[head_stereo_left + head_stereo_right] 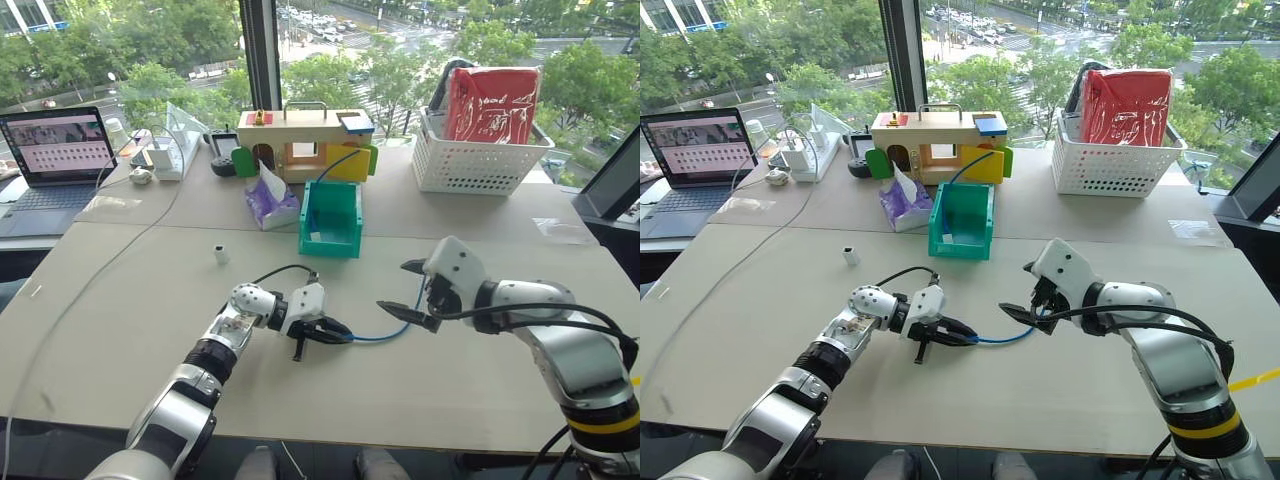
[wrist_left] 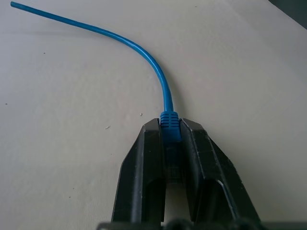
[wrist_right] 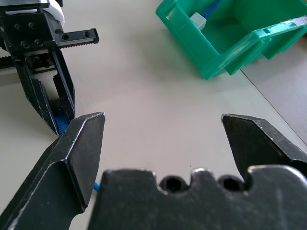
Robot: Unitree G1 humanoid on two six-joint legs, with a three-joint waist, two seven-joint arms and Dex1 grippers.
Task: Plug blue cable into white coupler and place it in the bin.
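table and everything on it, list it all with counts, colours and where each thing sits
table: 1, beige
blue cables: 2, one mid-table between the grippers, one in the bin
white coupler: 1, left of centre
bin: 1, teal, centre
tissue pack: 1, purple, left of bin
toy house: 1, wooden, behind bin
basket: 1, white, far right, red bag inside
laptop: 1, far left
left gripper: shut on cable plug
right gripper: open, above cable

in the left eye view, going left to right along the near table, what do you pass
white coupler → left gripper, shut on the blue cable's plug → blue cable → right gripper, open
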